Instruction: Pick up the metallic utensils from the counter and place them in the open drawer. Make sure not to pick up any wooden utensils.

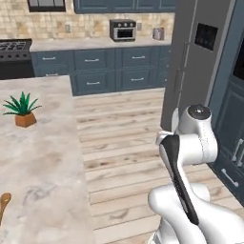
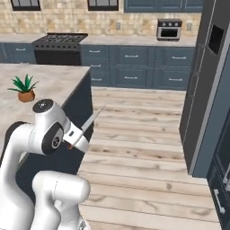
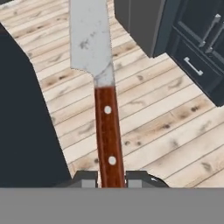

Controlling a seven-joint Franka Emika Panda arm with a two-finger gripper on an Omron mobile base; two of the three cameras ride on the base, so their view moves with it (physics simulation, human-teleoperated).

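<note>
I hold the knife [image 3: 105,100] by its reddish handle, jaws clamped either side | blade juts forward over the wood floor [image 3: 157,127], off the worktop [image 1: 43,157] edge | wooden spoon [image 1: 4,204] lies on worktop

1 knife [image 3: 106,131], 1 wooden spoon [image 1: 4,204], 1 potted plant [image 1: 22,110], 1 toaster oven [image 1: 123,30].

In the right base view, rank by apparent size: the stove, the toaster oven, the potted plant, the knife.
1. Stove.
2. Knife in the tool, inflated by nearness.
3. Potted plant and toaster oven look alike; left unranked.
</note>
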